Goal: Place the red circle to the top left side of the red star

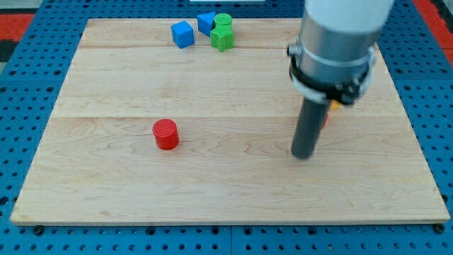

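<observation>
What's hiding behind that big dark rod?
Slivers of a red block and something yellow-orange peek from behind the straight dark rod; their shapes are covered.

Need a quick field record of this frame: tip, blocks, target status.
tip: my tip on the board, view's right of centre
red circle: red cylinder, view's left of centre, far from my tip, untouched
red star: mostly hidden behind the rod; only a red sliver with a bit of yellow beside it shows
top cluster: two blue blocks and two green blocks near the view's top edge
board: wooden board
task status: not yet done
</observation>
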You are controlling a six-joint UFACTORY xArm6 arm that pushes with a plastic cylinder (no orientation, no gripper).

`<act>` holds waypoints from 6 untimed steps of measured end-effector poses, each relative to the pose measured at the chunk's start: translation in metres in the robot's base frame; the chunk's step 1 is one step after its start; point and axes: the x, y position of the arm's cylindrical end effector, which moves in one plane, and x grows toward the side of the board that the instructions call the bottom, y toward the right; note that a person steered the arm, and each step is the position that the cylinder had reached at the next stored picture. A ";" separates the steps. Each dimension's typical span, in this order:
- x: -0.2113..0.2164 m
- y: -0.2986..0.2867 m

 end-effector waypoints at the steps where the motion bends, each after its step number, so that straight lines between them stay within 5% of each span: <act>1: 0.033 -0.068; 3: 0.002 -0.199; 6: -0.100 -0.209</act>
